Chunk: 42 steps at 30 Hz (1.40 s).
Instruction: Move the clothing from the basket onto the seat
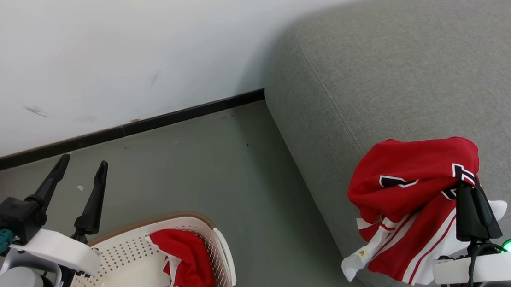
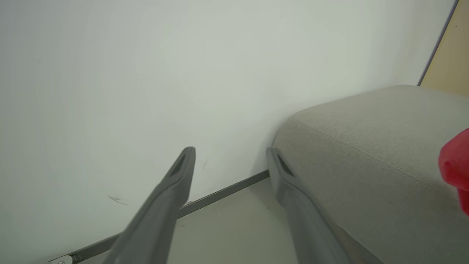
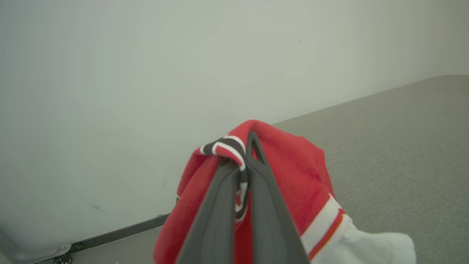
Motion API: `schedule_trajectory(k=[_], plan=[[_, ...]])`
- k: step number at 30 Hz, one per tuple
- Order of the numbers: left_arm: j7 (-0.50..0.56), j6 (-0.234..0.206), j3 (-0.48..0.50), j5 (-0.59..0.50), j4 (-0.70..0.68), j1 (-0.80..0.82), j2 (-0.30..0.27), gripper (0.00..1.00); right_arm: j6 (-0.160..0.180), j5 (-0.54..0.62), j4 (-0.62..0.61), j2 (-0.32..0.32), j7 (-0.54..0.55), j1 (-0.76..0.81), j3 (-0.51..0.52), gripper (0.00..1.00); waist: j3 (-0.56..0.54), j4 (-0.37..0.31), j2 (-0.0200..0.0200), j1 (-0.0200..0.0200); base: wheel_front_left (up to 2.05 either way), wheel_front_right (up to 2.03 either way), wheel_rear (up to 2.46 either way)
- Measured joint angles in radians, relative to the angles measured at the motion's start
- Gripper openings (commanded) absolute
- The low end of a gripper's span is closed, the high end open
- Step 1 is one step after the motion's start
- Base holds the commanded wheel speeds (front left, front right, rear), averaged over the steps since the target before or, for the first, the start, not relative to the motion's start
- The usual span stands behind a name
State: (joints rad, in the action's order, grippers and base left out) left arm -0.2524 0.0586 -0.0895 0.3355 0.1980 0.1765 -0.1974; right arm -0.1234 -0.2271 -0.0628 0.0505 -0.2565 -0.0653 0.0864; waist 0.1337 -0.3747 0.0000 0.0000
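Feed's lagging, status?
Right pincer shut on jersey at seat edge. Left pincer open, empty. Red garment in basket. No obstruction seen.

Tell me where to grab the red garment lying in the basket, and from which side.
Probably pinch the garment's raised fold, coming down from above: it lies crumpled against the basket's right wall, which blocks a sideways approach. The open left gripper hovers nearest.

Nothing legible: numerals on the jersey [image 1: 411, 159] are folded, unreadable.
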Motion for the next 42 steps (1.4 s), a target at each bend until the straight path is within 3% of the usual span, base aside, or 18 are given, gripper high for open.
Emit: schedule_trajectory(k=[13, 22, 26, 42], plan=[[0.0, 0.0, 0.0, -0.012, -0.029, -0.021, -0.03, 1.0, 0.0, 0.0, 0.029, -0.008, 0.0, -0.081, 0.059, 0.0, 0.074, -0.03, 0.0, 0.0, 0.0, 0.0, 0.0], [0.015, 0.0, 0.01, -0.023, -0.06, -0.024, -0.065, 1.0, 0.0, -0.035, 0.098, -0.009, 0.001, -0.212, 0.156, 0.0, 0.143, -0.026, 0.0, 0.0, 0.0, 0.0, 0.0], [0.024, 0.0, 0.015, -0.029, -0.083, -0.025, -0.081, 1.0, 0.0, -0.047, 0.148, -0.007, 0.06, -0.272, 0.218, 0.0, 0.177, -0.021, 0.0, 0.0, 0.0, 0.0, 0.0], [0.068, -0.006, 0.039, -0.034, -0.189, -0.025, -0.127, 1.0, 0.0, -0.035, 0.293, 0.147, 0.288, -0.649, 0.368, 0.0, 0.327, 0.003, 0.0, 0.0, 0.0, 0.0, 0.0]])
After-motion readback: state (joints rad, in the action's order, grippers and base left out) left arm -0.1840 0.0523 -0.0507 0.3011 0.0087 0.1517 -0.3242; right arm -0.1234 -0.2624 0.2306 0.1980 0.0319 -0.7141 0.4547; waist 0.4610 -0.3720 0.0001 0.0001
